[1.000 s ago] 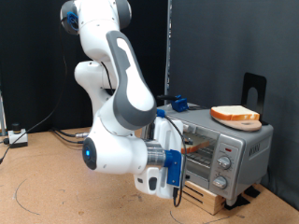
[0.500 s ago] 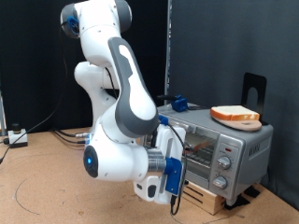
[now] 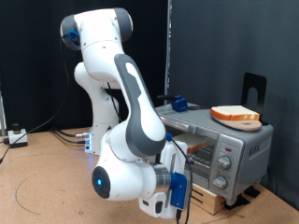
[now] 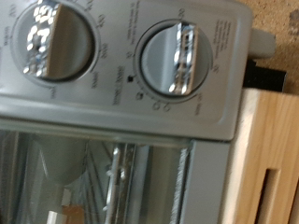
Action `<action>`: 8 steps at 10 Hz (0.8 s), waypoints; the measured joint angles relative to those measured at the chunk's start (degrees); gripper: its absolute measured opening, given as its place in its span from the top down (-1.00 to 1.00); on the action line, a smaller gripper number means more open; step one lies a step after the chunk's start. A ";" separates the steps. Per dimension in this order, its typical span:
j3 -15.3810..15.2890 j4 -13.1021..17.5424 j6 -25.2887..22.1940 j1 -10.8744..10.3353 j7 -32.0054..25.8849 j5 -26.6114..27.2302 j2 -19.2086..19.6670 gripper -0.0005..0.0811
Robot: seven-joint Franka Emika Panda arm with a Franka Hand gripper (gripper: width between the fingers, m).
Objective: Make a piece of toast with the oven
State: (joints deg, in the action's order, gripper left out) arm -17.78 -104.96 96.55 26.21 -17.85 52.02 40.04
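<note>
The boxy silver-grey countertop toaster oven sits at the right of the exterior view on a pale wooden crate, its glass door shut. Through the glass, an orange-brown shape on the wire rack looks like the piece of toast, though it is blurred. Another orange-crusted bread slice on a round tan board rests on top. The white arm's end effector hangs low in front of the door, lower centre; its fingers are hidden, so their opening cannot be told. The wrist view fills with two round silver knobs. Judged risk: approaching so close, the hand could nudge the oven off its crate or slip off a smooth knob.
</note>
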 joint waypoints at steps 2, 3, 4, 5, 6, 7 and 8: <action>-0.62 2.37 0.00 -0.18 0.07 0.90 2.38 -0.99; -1.25 3.30 -0.11 -0.26 0.33 1.64 3.45 -0.99; -1.84 4.04 -0.40 -0.52 0.50 1.78 4.35 -0.99; -2.46 4.59 -0.58 -0.90 0.52 1.76 5.06 -0.99; -2.86 4.75 -0.58 -1.55 0.52 1.76 5.45 -0.99; -3.10 4.75 -0.43 -2.26 0.53 1.76 5.58 -0.99; -3.26 4.75 -0.02 -2.96 0.56 1.81 5.71 -0.99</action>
State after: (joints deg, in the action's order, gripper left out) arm -21.04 -100.20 96.52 23.25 -17.29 53.83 45.76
